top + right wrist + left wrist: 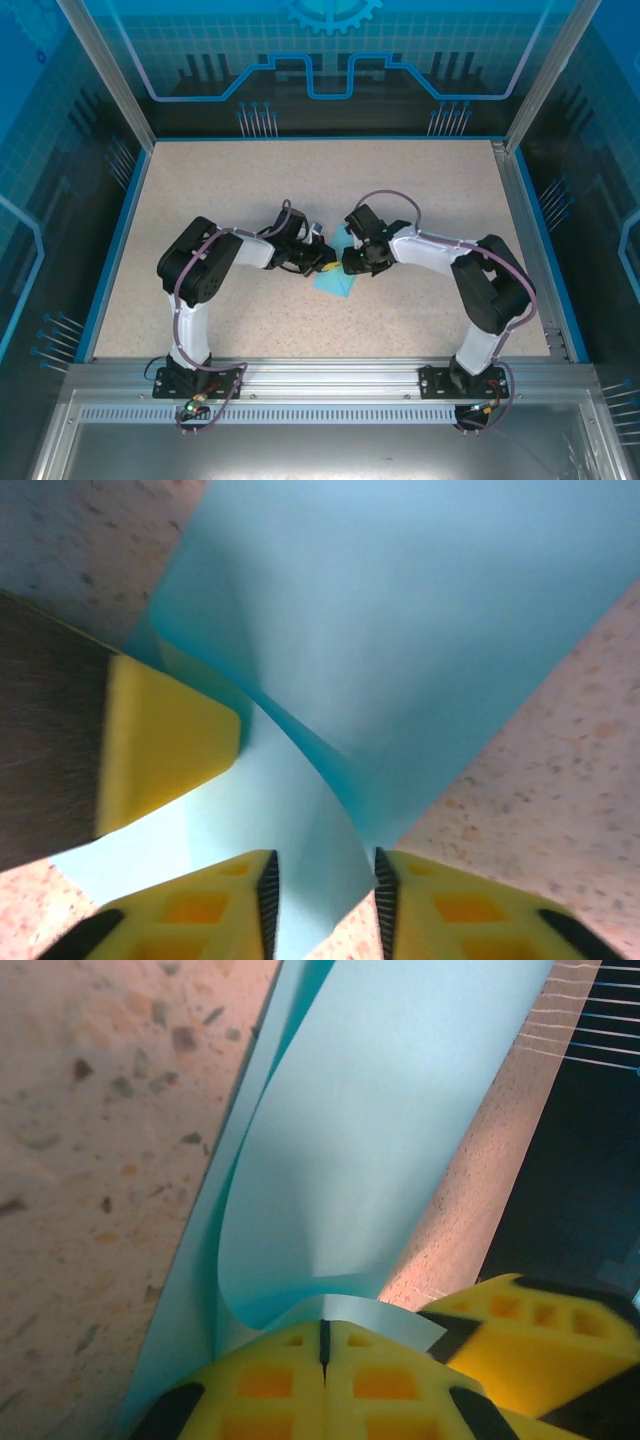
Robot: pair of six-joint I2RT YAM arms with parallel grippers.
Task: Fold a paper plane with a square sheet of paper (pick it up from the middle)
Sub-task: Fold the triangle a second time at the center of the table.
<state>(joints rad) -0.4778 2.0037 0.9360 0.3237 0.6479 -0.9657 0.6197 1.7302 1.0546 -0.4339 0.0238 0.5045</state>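
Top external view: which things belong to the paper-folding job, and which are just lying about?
Job: thin light-blue paper sheet; left hand pinching it; right hand.
Not the job: speckled beige tabletop; blue-printed enclosure walls.

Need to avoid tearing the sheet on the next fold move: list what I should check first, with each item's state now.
1. Left gripper clamped on the square sheet of paper: ok, its fingers are shut on the paper's edge.
2. Right gripper clamped: not ok, its fingers stand apart with a flap running between them.
3. Sheet free of tears: ok in what both wrist views show.
4. Fold pressed flat: not ok, the paper curls up loosely.
5. Clearance between the grippers: cannot tell, they sit very close.
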